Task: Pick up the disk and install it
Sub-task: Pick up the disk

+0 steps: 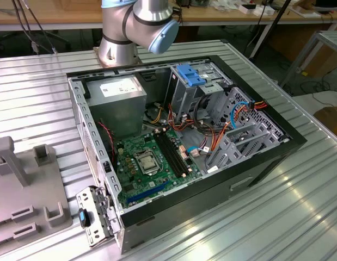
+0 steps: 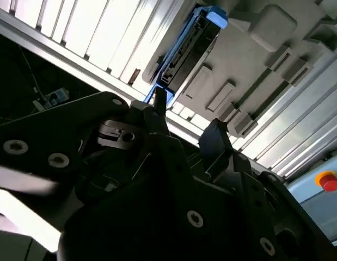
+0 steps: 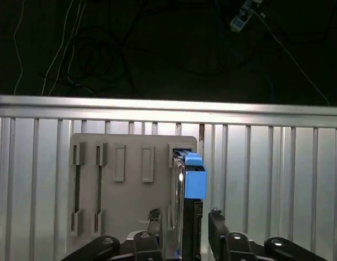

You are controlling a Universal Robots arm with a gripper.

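Ribbed metal table (image 1: 299,217) bearing an open computer case (image 1: 255,163), with a grey holder (image 1: 21,185) at the exterior view's left. In both wrist views the disk (image 3: 187,179) stands on edge in a holder slot, flanked by the spread end effector (image 3: 184,225)

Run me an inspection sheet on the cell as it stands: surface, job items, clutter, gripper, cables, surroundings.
surface: ribbed aluminium table, carrying an open computer case and a grey holder.
job's things: the disk stands on edge in a slot of the grey holder, not yet lifted.
clutter: nothing seen.
grippers: gripper open, one finger on each side of the disk, with a gap on both sides in the first wrist view.
cables: red, orange and blue leads inside the case; dark cables on the floor past the table edge.
surroundings: wooden benches behind the table; red push button in the second wrist view.
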